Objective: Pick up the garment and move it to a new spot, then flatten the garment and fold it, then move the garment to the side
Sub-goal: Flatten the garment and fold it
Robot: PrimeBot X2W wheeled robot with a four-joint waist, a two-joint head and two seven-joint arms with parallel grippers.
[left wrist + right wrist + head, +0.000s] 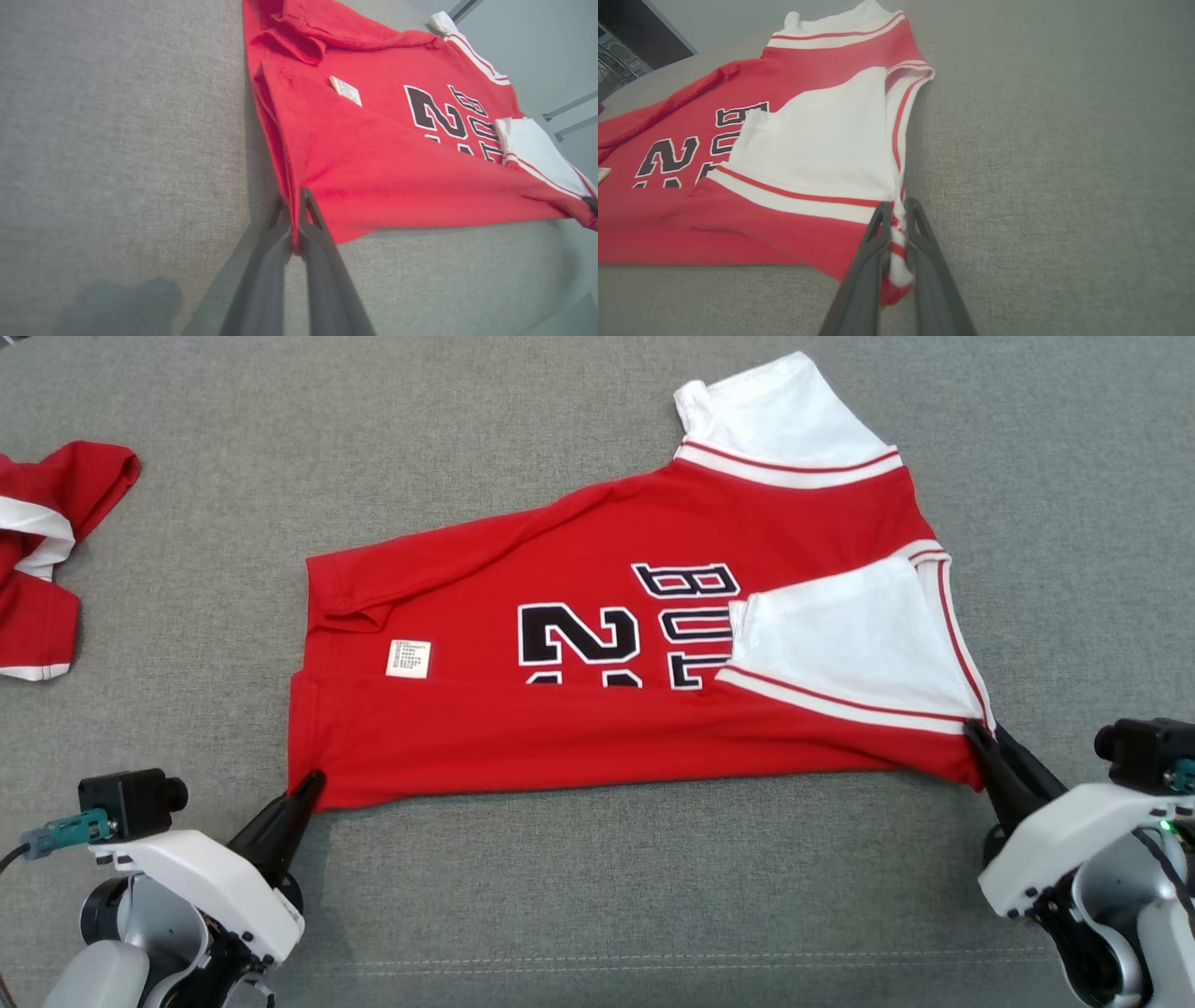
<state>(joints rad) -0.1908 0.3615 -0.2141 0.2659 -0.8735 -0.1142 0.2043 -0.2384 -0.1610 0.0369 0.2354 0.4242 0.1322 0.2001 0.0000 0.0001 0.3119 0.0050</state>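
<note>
Red-and-white fabric jersey lies flat; left pincer and right pincer pinch its near-edge corners; grey fabric bench stretches around.

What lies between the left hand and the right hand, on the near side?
The near edge of the red jersey runs from the left hand to the right hand, each shut on a corner, as the head view shows.

Looks like a robotics lab, wide grey fabric-covered work surface, spare red garment lying at one side, dark computer gear with wires beyond, thin metal bars nearby.
</note>
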